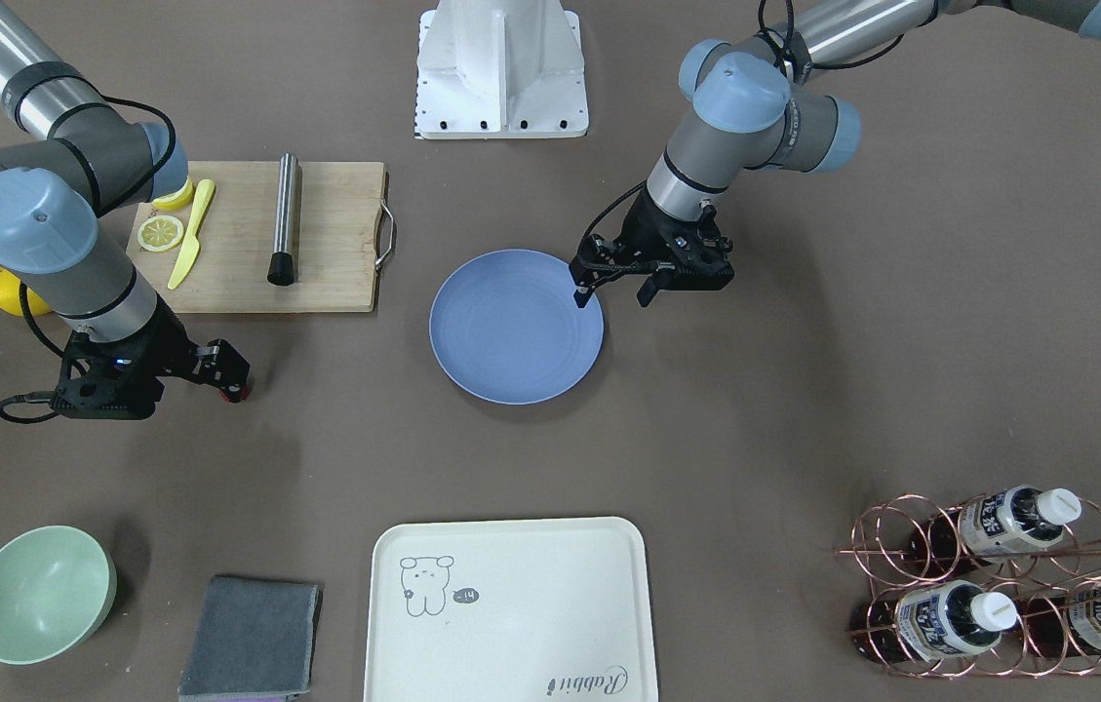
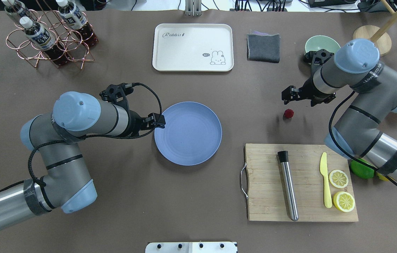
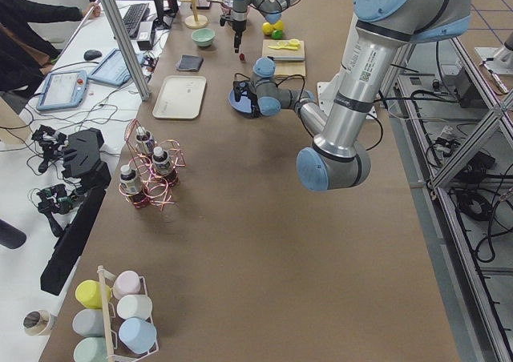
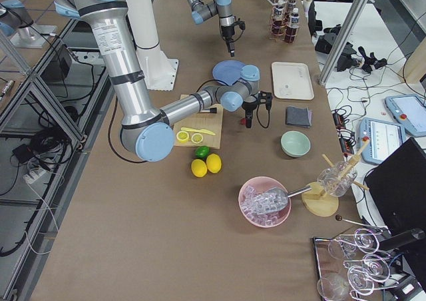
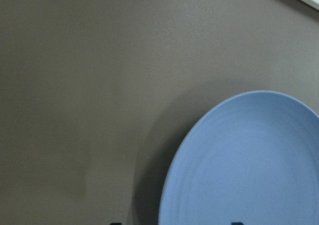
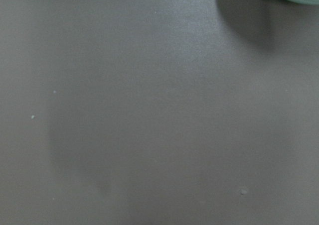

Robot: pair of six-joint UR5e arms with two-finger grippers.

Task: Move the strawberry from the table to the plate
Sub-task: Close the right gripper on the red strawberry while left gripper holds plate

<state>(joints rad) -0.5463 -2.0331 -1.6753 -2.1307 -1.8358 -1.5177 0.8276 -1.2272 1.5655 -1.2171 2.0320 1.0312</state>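
The strawberry (image 2: 288,113) is a small dark-red berry lying on the bare table (image 2: 247,105), to the right of the blue plate (image 2: 187,133). In the front-facing view the strawberry (image 1: 236,394) peeks out from under the fingers of my right gripper (image 1: 226,375). My right gripper (image 2: 287,95) hangs just above and slightly beyond the berry, apparently open and holding nothing. My left gripper (image 1: 616,292) stands open and empty over the plate (image 1: 511,331) at its rim. The left wrist view shows part of the plate (image 5: 249,160). The right wrist view shows mostly table.
A wooden cutting board (image 2: 300,182) carrying a metal rod, a yellow knife and lemon halves lies near the strawberry. A cream tray (image 2: 193,47), grey cloth (image 2: 263,47) and mint bowl (image 2: 319,44) line the far edge. A copper bottle rack (image 2: 50,38) stands far left.
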